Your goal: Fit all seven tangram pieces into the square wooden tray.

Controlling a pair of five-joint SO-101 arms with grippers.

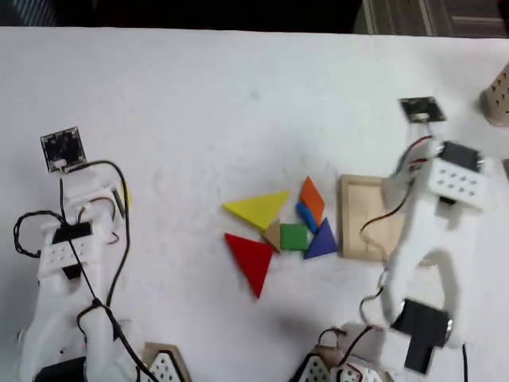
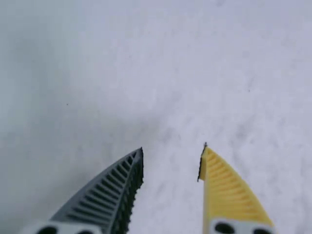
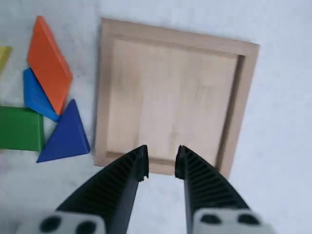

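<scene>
The square wooden tray [image 3: 170,97] lies bare, with nothing in it; in the high view the tray [image 1: 359,216] is partly covered by the right arm [image 1: 449,179]. My right gripper [image 3: 161,163] hovers over one edge of the tray, its black fingers slightly open and holding nothing. Beside the tray lie an orange parallelogram [image 3: 48,66], a small blue triangle [image 3: 35,96], a dark blue triangle [image 3: 66,134] and a green square [image 3: 20,129]. A yellow triangle [image 1: 258,208], a red triangle [image 1: 250,256] and a small tan triangle [image 1: 273,235] sit further left. My left gripper [image 2: 170,156] is open over bare table.
The white table [image 1: 238,103] has free room at the back and between the arms. A wooden block [image 1: 497,99] stands at the far right edge. Loose cables [image 1: 119,239] hang off the left arm.
</scene>
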